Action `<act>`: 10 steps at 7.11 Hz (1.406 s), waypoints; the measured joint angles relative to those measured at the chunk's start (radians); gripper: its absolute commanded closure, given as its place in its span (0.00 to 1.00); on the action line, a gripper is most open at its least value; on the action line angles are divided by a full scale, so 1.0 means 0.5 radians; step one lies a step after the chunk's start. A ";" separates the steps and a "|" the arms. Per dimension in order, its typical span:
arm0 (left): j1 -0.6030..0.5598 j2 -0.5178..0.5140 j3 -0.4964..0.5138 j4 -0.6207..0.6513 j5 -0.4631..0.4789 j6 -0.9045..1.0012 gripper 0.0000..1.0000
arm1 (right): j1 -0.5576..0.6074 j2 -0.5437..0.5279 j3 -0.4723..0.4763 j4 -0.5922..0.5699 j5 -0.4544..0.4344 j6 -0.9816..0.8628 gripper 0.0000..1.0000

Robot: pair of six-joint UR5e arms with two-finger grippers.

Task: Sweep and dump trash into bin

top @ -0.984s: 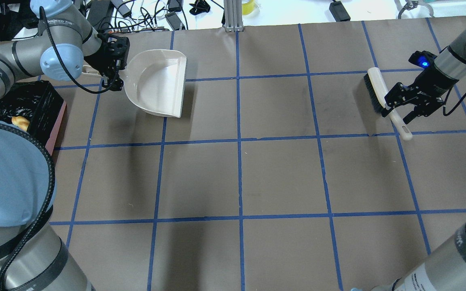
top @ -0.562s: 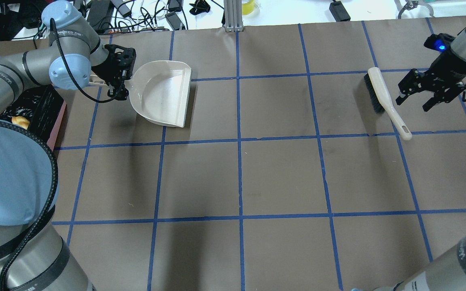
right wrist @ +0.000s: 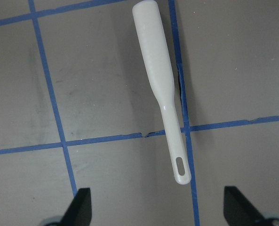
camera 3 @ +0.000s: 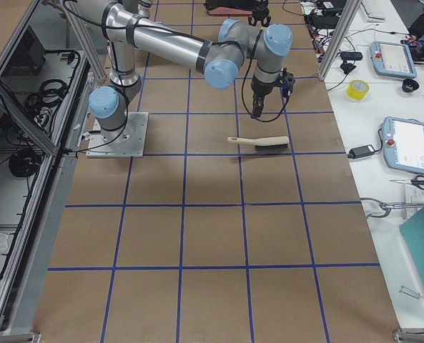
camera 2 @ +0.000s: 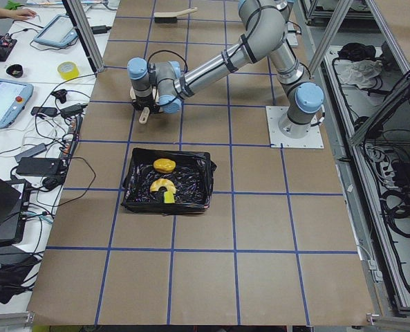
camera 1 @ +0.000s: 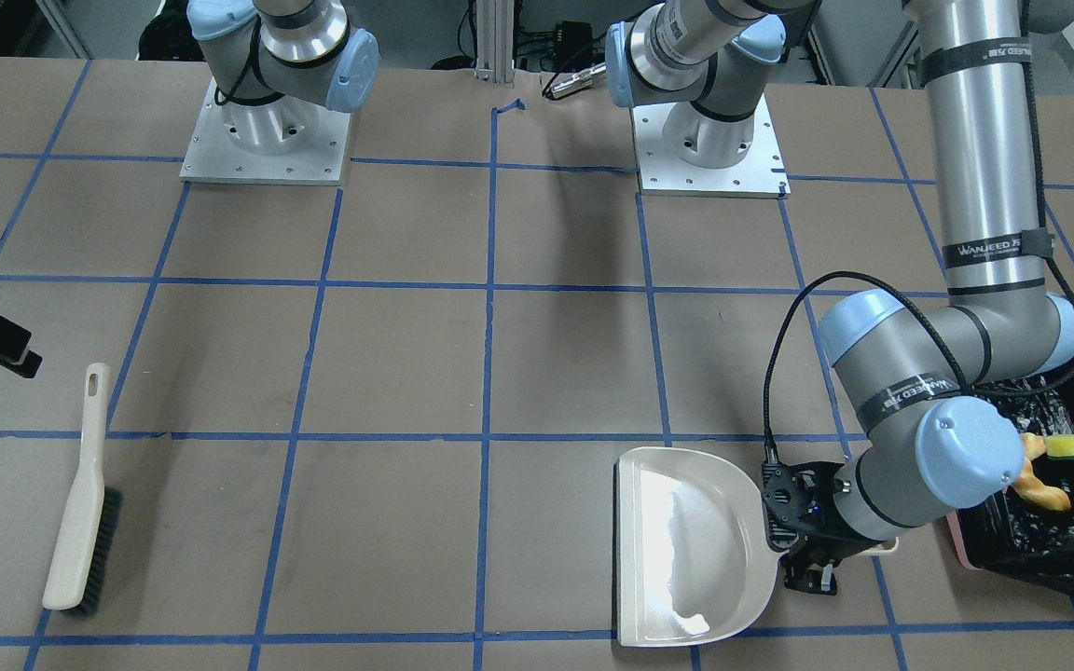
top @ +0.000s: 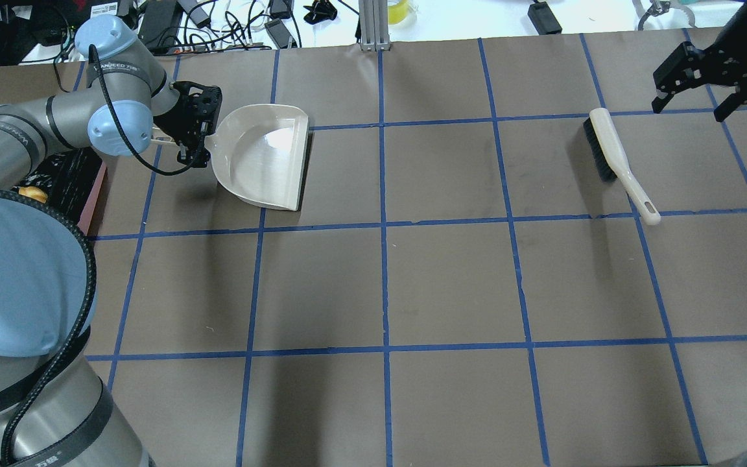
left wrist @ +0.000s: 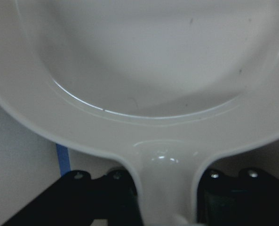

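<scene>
Well, trash: lump, slice and sponge lie in the bin.
Bin: by the desk's left edge.
Left gripper: squeezes the dustpan handle, near the far left corner.
Right gripper: jaws wide, holding nothing, above the brush by the far right corner.

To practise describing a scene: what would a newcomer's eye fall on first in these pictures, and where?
First, the black-lined pink bin at the robot's left holds a golden-brown lump, a pale crescent slice and a yellow-green sponge piece. Beside it the left gripper is shut on the handle of the empty cream dustpan. Far across the table the brush lies on its own, apart from the open right gripper.
</scene>
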 measured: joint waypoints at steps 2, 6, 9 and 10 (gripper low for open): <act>0.000 0.014 -0.011 0.013 0.005 -0.019 0.21 | 0.333 -0.052 -0.052 -0.005 -0.056 0.291 0.00; -0.019 0.247 0.013 -0.168 0.006 -0.358 0.14 | 0.676 -0.080 -0.060 -0.013 -0.177 0.466 0.00; -0.129 0.544 0.015 -0.420 0.139 -1.276 0.12 | 0.705 -0.277 0.103 0.002 -0.165 0.478 0.00; -0.153 0.646 0.016 -0.513 0.196 -1.593 0.12 | 0.704 -0.342 0.184 -0.013 -0.162 0.468 0.00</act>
